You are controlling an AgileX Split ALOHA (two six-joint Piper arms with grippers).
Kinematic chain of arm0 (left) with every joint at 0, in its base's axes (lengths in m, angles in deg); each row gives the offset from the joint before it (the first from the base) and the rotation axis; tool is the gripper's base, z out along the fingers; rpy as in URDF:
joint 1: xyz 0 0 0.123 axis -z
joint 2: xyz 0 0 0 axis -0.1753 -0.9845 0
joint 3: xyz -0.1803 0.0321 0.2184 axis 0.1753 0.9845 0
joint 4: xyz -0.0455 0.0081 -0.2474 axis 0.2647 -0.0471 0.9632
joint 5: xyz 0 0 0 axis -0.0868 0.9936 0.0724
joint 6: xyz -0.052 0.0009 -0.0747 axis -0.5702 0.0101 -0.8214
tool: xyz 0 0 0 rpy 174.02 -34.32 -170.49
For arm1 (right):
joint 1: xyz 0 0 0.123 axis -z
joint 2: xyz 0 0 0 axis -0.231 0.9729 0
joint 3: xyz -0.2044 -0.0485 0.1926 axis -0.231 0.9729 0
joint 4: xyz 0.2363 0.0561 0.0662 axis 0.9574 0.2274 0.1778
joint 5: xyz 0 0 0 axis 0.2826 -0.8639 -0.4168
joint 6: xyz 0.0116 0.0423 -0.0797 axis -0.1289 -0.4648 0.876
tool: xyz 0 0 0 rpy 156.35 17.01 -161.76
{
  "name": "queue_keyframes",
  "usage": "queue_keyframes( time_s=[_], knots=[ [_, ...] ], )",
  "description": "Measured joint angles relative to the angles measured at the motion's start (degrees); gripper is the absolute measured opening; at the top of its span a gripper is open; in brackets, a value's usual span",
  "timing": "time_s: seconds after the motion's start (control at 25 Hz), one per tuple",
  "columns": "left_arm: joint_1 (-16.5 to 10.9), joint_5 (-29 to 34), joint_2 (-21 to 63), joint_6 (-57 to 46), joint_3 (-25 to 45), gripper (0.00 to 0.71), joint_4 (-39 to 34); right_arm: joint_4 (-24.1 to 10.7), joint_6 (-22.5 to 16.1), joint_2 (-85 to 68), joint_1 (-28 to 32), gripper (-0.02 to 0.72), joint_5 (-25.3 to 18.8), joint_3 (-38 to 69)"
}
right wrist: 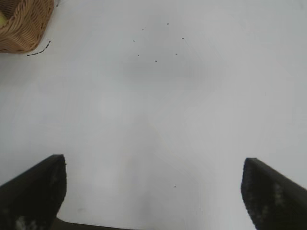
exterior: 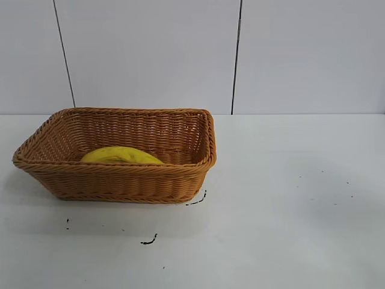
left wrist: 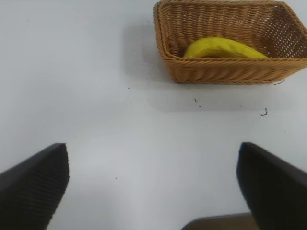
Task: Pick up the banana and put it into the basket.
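The yellow banana (exterior: pixel 122 155) lies inside the tan woven basket (exterior: pixel 117 180) at the table's left; only its curved top shows over the front rim. The left wrist view shows the same banana (left wrist: pixel 223 48) in the basket (left wrist: pixel 225 74), well away from my left gripper (left wrist: pixel 153 160), which is open over bare table with nothing between its black fingers (left wrist: pixel 33 184). My right gripper (right wrist: pixel 154 165) is open too, over bare table, with a corner of the basket (right wrist: pixel 24 28) far off. Neither arm appears in the exterior view.
The white table (exterior: pixel 289 211) carries small black marks (exterior: pixel 149 241) in front of the basket and scattered specks (right wrist: pixel 156 61) to the right. A white panelled wall (exterior: pixel 150 54) stands behind the table.
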Motion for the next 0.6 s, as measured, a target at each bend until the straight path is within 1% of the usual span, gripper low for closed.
queue_keyframes(
  time_s=[0.24, 0.4, 0.6],
  knots=[
    [0.0, 0.0, 0.0, 0.0, 0.0, 0.69, 0.1, -0.2, -0.4, -4.3, -4.6, 0.692, 0.0, 0.0],
    [0.0, 0.0, 0.0, 0.0, 0.0, 0.69, 0.1, -1.1, -1.7, -6.5, -5.1, 0.692, 0.1, 0.1],
    [0.0, 0.0, 0.0, 0.0, 0.0, 0.69, 0.1, -1.5, -1.9, -12.7, -5.1, 0.692, 0.1, 0.1]
  ],
)
